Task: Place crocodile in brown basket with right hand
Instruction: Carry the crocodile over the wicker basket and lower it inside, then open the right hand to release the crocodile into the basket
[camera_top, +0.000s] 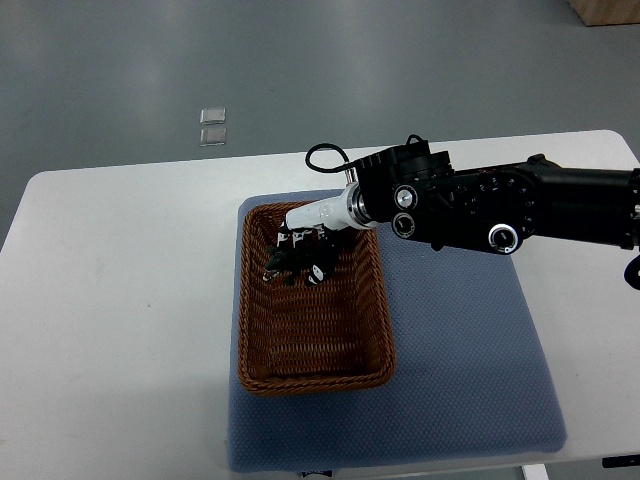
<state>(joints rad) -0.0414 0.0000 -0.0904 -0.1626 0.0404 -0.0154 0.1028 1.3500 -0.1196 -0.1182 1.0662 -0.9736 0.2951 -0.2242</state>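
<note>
The right hand (296, 258) is seen low inside the brown basket (315, 381), at its far end. Its grip cannot be told, since everything there is lost in one dark clump, and the crocodile cannot be picked out from that clump. The basket is set on a blue mat (460, 360), laid on the white table (120, 300). The black forearm (520, 205) is stretched in from the right edge.

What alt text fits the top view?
The robot's right hand reaches in from the right edge, down into the far end of a brown wicker basket; whether it holds anything cannot be made out. The basket sits on a blue-grey mat on a white table.
</note>
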